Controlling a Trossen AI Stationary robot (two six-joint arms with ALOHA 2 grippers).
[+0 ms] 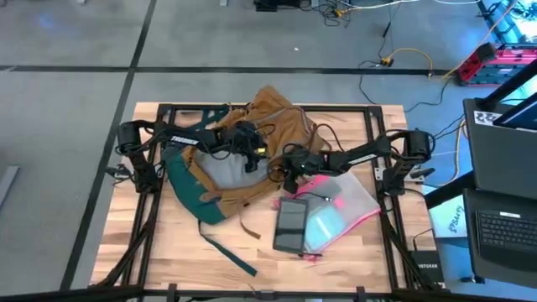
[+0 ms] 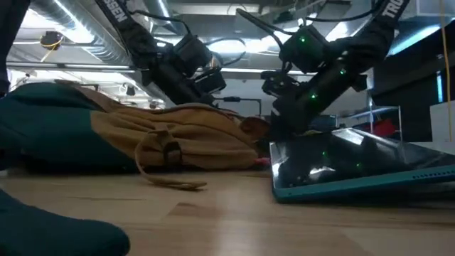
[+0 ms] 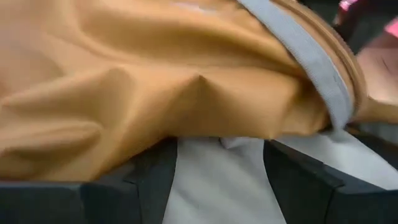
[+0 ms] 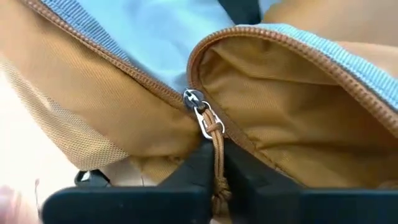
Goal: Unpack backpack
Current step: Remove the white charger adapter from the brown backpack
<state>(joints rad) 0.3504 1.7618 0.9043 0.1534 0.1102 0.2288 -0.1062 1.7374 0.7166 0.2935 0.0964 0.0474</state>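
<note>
backpack (image 1: pixel 252 134) slumped mid-table under both arms, right gripper (image 4: pixel 214 180) pinched tight on its zipper cord (image 4: pixel 217 152), left gripper (image 3: pixel 217 180) spread apart inside the grey lining (image 3: pixel 217 186)

Backpack (image 1: pixel 252 134) mid-table, tablet (image 1: pixel 292 225) on pouch (image 1: pixel 340 210) to its right.

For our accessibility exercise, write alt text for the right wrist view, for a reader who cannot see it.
The right gripper is shut on the zipper cord of the backpack, just below the metal zipper pull. The tan fabric fills the picture, and the zipper's open edges part above the pull to show pale grey lining.
</note>
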